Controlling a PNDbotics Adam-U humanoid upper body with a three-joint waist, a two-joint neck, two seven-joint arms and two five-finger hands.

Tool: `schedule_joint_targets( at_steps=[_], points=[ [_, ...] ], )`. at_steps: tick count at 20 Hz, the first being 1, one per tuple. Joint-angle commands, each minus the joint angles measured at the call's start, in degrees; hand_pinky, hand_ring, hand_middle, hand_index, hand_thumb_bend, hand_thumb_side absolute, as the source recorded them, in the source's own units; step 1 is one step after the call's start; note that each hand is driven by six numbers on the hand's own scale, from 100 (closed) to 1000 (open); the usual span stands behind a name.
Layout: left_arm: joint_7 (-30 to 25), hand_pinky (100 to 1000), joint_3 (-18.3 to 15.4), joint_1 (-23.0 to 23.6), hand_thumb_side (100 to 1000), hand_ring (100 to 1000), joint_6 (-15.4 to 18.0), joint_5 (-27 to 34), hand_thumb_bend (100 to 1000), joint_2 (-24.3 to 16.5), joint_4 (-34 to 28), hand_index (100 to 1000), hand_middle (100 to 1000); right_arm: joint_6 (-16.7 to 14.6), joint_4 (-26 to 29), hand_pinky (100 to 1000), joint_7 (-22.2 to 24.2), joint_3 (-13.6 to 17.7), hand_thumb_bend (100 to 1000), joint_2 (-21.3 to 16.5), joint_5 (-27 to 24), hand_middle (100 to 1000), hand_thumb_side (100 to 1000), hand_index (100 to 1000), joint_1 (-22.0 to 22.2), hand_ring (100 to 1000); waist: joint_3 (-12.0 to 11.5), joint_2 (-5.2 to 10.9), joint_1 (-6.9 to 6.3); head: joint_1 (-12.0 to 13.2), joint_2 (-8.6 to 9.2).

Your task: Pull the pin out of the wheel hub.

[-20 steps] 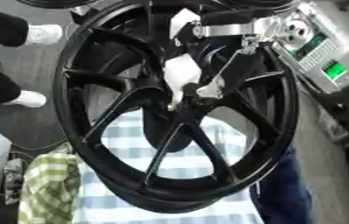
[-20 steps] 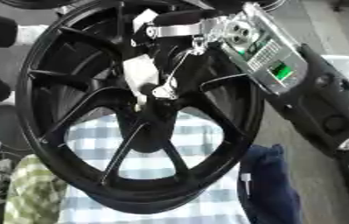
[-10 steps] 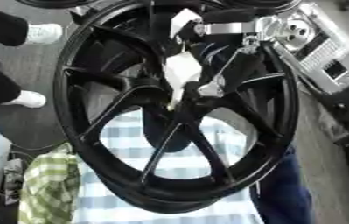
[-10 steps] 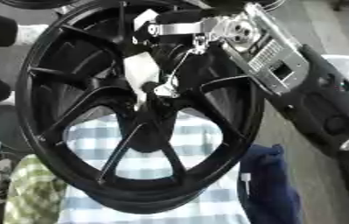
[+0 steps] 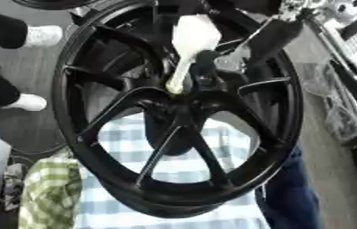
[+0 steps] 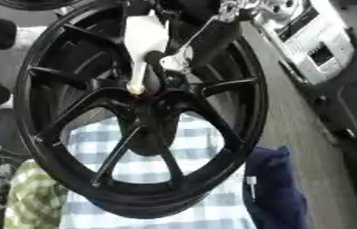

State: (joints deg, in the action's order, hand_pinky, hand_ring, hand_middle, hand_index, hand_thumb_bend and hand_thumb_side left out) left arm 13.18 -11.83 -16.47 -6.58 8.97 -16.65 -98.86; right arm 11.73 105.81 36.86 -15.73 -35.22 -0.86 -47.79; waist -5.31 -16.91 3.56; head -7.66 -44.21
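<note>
The right hand [image 5: 212,58] reaches down from the top, fingers curled around a pale tapered pin [image 5: 187,49] whose tip sits at the hub [image 5: 183,96] of the black spoked wheel [image 5: 95,134] just below the hand (blue checked cloth [image 5: 181,165] shows under the spokes).

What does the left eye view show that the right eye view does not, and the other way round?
Both eye views show a white shoe at the upper left. Only the right eye view shows the full grey box with a dark screen at the upper right. Both share the black wheel, the robot hand reaching to its hub, the blue checked cloth and the green checked cloth.
</note>
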Motion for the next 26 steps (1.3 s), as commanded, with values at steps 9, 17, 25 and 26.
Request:
schedule_joint_targets(
  at_steps=[9,17,25,26],
  points=[
    [0.8,807,-1.2,0.2,821,700,0.2,0.0,100,-1.2,-1.1,681,629,6.2,3.1,799,-16.2,19.9,100,-8.3,-17.9,339,100,539,11.0,535,2.3,2.01,-1.3,1.1,0.09],
    [1.5,808,-1.9,-0.3,816,699,0.6,-0.2,100,-1.6,-1.2,680,630,1.3,4.9,797,-38.2,35.3,100,-9.3,-12.3,356,100,552,34.3,549,3.6,0.96,-2.07,3.1,0.44],
    [2.0,808,-2.2,-1.1,812,699,1.0,-0.1,100,-1.9,-0.8,680,630,-2.8,1.7,849,-40.6,40.4,164,0.0,5.1,515,100,708,48.7,670,3.7,-0.04,-3.22,4.7,1.09],
    [2.0,808,-2.2,-1.2,812,699,1.0,-0.1,100,-1.9,-0.7,680,630,-3.7,1.4,851,-39.7,40.5,178,0.7,6.7,524,100,716,49.3,678,3.7,-0.09,-3.33,4.8,1.2]
  ],
)
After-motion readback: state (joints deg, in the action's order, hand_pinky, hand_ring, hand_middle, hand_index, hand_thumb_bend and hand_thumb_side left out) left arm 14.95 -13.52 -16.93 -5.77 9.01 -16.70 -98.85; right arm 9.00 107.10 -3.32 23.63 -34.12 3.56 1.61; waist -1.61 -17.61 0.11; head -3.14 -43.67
